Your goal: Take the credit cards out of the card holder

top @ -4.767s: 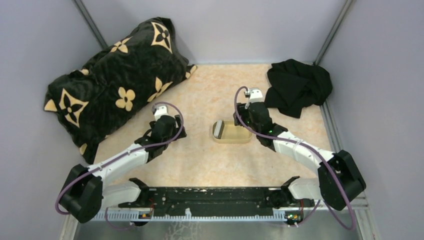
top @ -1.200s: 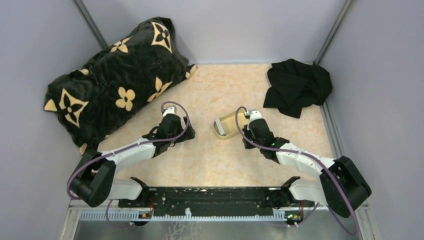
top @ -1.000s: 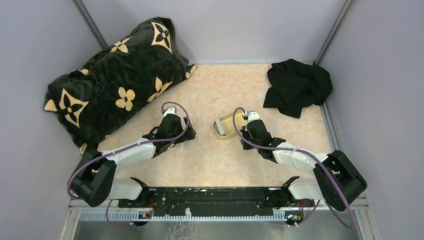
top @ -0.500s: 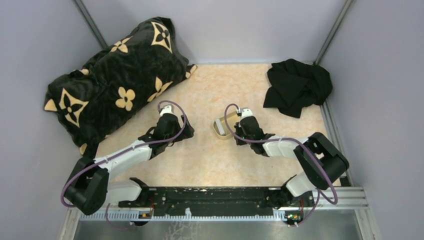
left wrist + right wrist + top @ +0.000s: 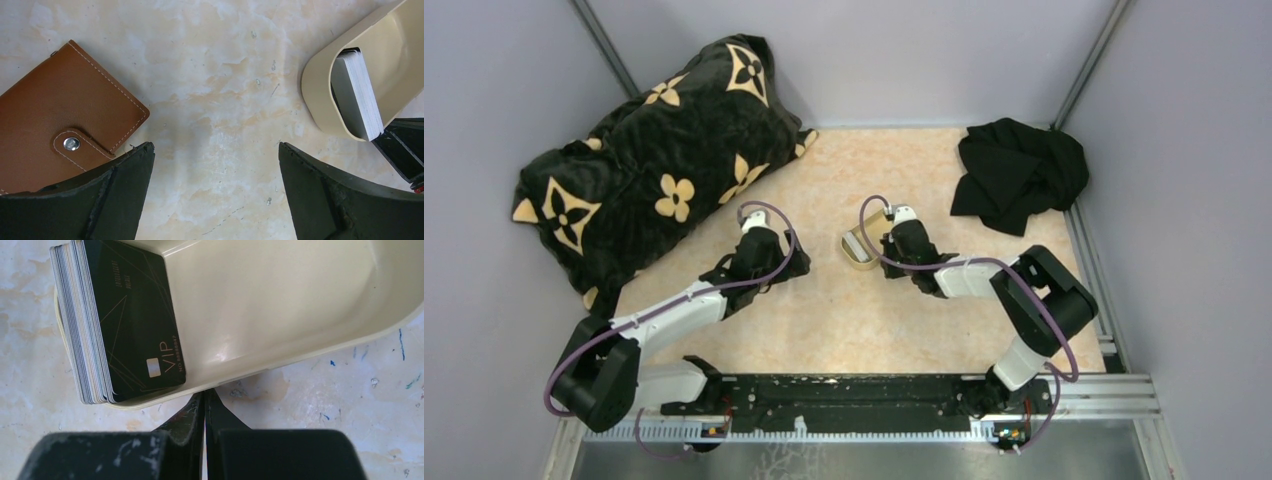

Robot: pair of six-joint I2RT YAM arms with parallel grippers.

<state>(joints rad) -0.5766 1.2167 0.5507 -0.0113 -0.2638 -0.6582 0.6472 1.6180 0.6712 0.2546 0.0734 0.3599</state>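
Right fingers [image 5: 192, 422] are pressed together, pinching nothing. Their tips sit right against the outer wall of the cream oval tray [image 5: 310, 315], on its long side just past the card stack. Looks like a nudge on the tray, not a grasp.

Left fingers [image 5: 125, 185] are spread full wide and empty, hovering over bare table [image 5: 210, 90] left of the tray. No contact that I can see.

Credit cards [image 5: 87, 340]: a thick stack on edge inside the tray, leaning on its left end wall. A black VIP card [image 5: 142, 315] faces into the tray, and the rest of the tray is bare.

Card holder [image 5: 60, 115]: brown stitched leather, folded shut with its snap tab fastened, lying flat on the table. It is on the far side of the left fingers from the tray, well apart from it, with one corner tucked behind one left finger. It is hidden under the left arm in the top view.

Progress (judgement): one stack is already outside the holder, in the tray. The holder is closed, so I cannot tell whether any cards are inside. If some are, what is left is to unsnap it, open it and pull them out. Neither pair of fingers is on the holder.

Further out from the tray: a black flower-print pillow [image 5: 654, 150] far left and a crumpled black cloth [image 5: 1019, 175] far right.
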